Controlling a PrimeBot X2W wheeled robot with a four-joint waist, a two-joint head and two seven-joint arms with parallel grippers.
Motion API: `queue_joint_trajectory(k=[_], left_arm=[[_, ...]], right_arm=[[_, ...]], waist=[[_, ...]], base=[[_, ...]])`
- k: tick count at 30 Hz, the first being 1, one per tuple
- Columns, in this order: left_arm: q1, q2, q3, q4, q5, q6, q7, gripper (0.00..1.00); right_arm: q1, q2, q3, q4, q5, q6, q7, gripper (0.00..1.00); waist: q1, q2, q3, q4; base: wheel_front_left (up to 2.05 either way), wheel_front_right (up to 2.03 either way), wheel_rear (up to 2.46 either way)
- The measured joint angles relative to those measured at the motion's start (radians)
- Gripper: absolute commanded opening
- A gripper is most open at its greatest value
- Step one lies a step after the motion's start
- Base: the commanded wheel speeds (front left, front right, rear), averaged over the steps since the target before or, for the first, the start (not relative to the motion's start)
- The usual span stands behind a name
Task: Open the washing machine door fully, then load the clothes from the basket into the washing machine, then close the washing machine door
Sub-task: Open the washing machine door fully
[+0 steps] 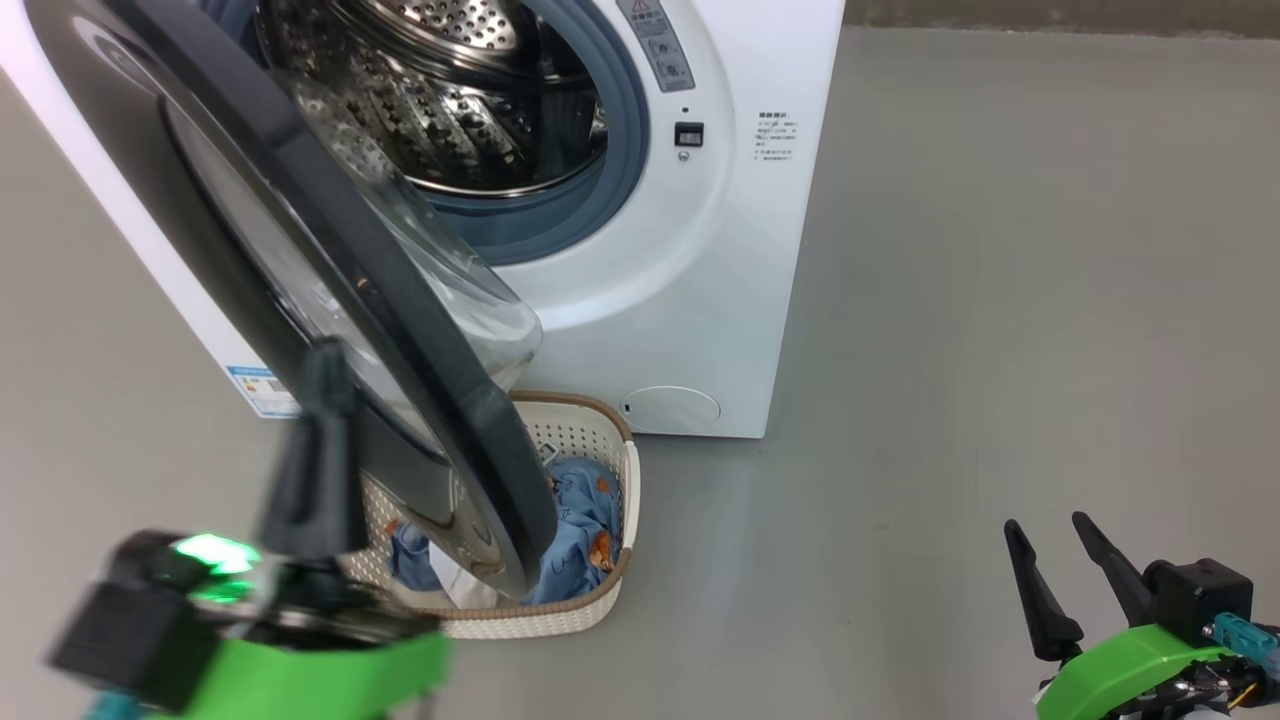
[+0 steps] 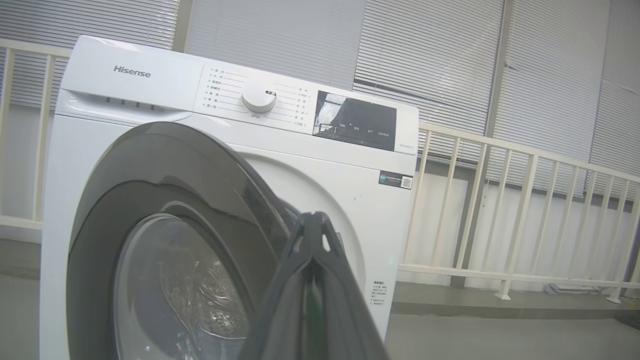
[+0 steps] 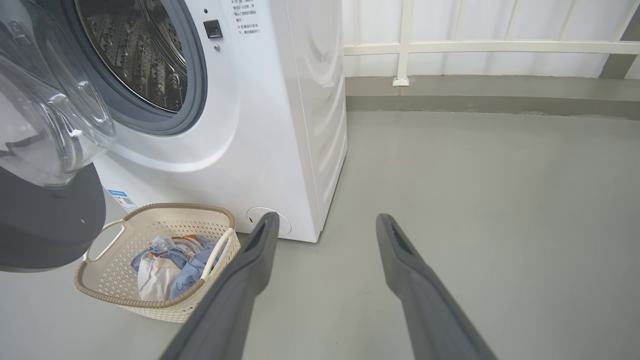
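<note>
- The washing machine door [image 1: 440, 370] stands partly swung out from the washing machine [image 1: 720, 250]. It crosses the left half of the head view, glass bowl toward the drum [image 1: 450, 110]. I judge the opening step unfinished, since the door hangs over the basket [image 1: 560, 620] and masks part of it.
- The left gripper [image 1: 325, 355] is at the lower left, its two fingers pressed together with nothing seen between them. Its tip lies against the door's outer face in the head view. In the left wrist view it [image 2: 312, 217] sits before the door's [image 2: 175, 165] free edge, so it is probably there to work the door. Whether it touches, I cannot tell.
- The right gripper [image 1: 1046, 525] is at the lower right above bare floor [image 1: 950, 300], fingers spread and empty. It is well apart from the machine and likely kept free for the laundry.
- The basket [image 3: 150, 227] sits on the floor just before the machine's [image 3: 280, 125] front, below the opening, which keeps the carry short.
- The clothes [image 3: 170, 265] lie heaped inside the basket, light blue with white; none is in the drum.
- Count: one machine, one door, one basket, two grippers and one heap of clothes. The number of garments cannot be told.
</note>
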Motion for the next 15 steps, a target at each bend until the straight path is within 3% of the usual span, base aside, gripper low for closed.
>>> queue_joint_trajectory(k=[6,15], left_arm=[[-0.026,0.002,-0.209,-0.021,0.025,0.012,0.003,0.00],[-0.094,0.004,-0.388,0.256,-0.057,0.030,0.009,0.00]], right_arm=[[0.000,0.000,0.003,-0.007,0.000,0.000,0.000,1.00],[-0.008,-0.002,0.009,-0.011,0.000,0.000,0.000,1.00]], waist=[[0.0000,0.0000,0.016,-0.006],[0.0000,0.0000,0.048,-0.017]], base=[[0.00,0.00,0.00],[0.00,0.00,0.00]])
